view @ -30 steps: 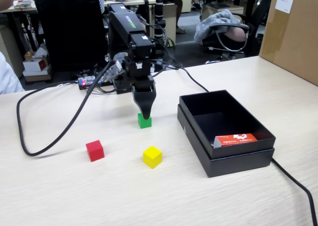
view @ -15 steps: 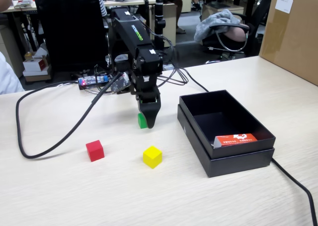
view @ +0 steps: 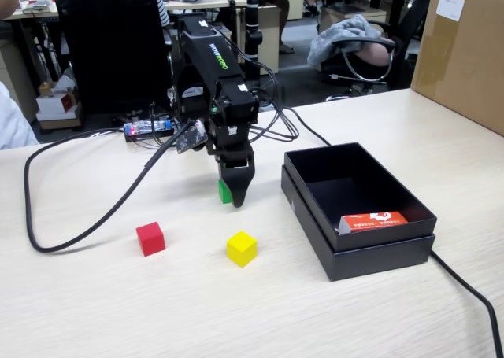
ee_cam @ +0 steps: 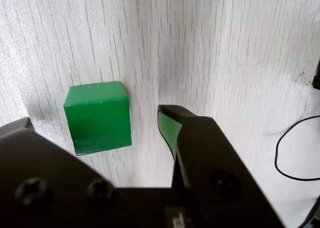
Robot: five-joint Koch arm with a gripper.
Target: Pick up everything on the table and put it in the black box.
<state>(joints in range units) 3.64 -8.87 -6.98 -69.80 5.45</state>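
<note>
The green cube (view: 224,191) sits on the table (view: 157,311), half hidden behind my gripper (view: 237,194), which points down at it. In the wrist view the green cube (ee_cam: 100,107) lies between the two jaws of my gripper (ee_cam: 96,119), which is open, with bare table showing on both sides of the cube. The red cube (view: 150,238) and the yellow cube (view: 242,249) stand apart, nearer the front edge. To the right in the fixed view stands the black box (view: 378,260), its top open.
A flat orange-red packet (view: 372,220) lies inside the box. A brown cardboard carton (view: 465,51) stands at the far right. A thick black cable (view: 79,230) loops across the left of the table; another cable (view: 472,295) runs off behind the box.
The arm has swung slightly right and the gripper has come down beside the green cube, which it now partly hides. The cubes and the box have not moved.
</note>
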